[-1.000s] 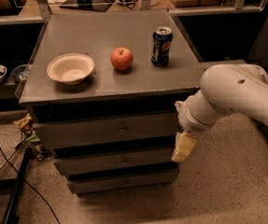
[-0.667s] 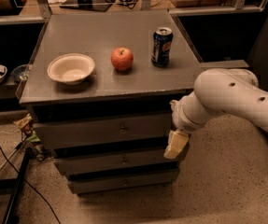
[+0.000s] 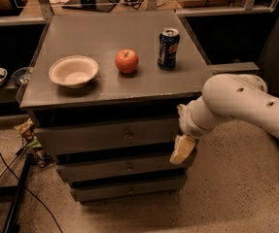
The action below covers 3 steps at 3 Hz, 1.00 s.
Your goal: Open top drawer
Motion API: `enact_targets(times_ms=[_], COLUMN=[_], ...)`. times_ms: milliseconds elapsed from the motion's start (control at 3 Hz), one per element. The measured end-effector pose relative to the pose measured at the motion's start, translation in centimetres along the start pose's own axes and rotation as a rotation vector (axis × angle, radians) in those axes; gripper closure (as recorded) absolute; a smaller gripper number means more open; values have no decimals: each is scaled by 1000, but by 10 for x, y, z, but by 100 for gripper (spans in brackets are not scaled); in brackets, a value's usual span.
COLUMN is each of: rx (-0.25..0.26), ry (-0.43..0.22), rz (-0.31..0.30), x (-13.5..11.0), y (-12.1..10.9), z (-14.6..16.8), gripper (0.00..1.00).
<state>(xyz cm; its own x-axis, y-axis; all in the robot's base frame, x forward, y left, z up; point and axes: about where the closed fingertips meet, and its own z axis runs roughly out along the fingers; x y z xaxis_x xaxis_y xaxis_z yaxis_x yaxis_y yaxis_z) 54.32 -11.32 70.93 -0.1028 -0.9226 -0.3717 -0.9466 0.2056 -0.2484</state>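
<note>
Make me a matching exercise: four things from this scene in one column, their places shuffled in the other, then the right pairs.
1. bowl
2. apple
3. soda can
4. gripper

A. by the right end of the top drawer, below the tabletop
B. on the tabletop, middle of the row
C. on the tabletop, left end of the row in the view
D. on the tabletop, right end of the row in the view

Pairs: 1-C, 2-B, 3-D, 4-A
</note>
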Motion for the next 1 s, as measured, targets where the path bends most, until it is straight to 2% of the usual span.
enact_targets(times_ms=[333, 1000], rx=[-8, -36], ry=[-40, -55], rz=[3, -13], x=[-11, -17], y=[-13, -16], z=[23, 44], gripper=[0, 0])
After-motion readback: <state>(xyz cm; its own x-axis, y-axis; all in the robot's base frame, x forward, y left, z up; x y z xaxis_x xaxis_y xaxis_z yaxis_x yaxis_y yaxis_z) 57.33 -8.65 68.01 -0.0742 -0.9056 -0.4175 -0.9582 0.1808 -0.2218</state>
